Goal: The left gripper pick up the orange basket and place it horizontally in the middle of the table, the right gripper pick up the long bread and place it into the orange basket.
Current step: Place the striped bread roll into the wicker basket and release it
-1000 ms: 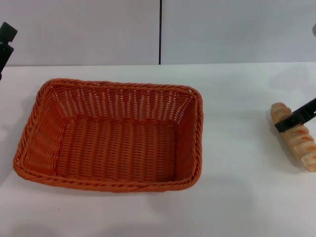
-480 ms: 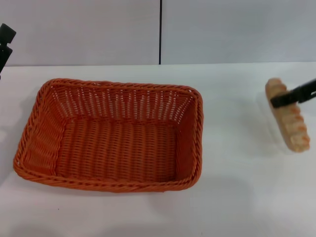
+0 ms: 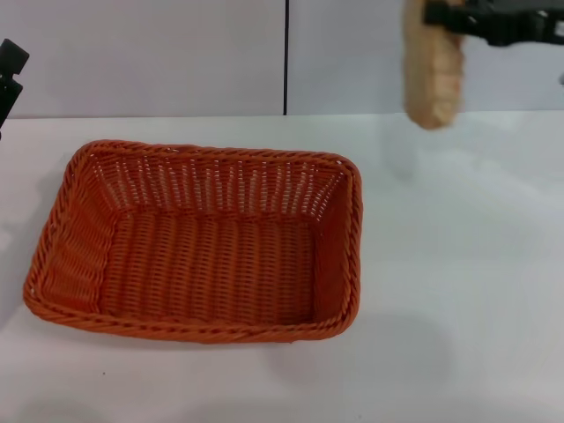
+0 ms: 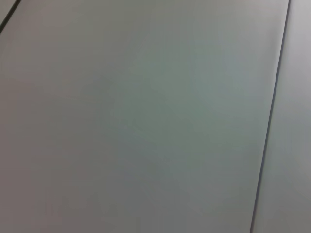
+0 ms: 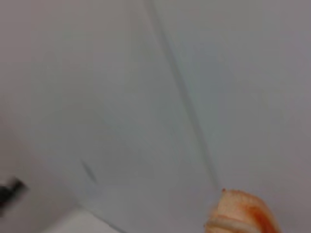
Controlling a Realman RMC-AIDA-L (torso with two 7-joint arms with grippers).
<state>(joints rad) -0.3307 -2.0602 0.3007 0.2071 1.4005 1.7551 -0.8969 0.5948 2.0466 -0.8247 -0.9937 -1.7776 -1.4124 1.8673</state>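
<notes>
Right pincer (image 3: 441,16) is clamped on the long bread (image 3: 433,75), which I see hanging (blurred) above the counter (image 3: 458,264), right of the orange basket (image 3: 198,242). Left pincer (image 3: 9,75) sits parked at the far left edge; I cannot tell its opening.

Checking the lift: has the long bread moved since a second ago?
Yes. The long bread, held by the right gripper, has risen off the table and shifted left toward the unmoved orange basket.

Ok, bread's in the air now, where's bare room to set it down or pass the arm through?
The orange basket is empty inside. Bare table lies right of the basket, plus a strip along its near rim. The right gripper holds the long bread above the far edge, right of the basket. The left gripper sits parked at far left; that side is tighter.
</notes>
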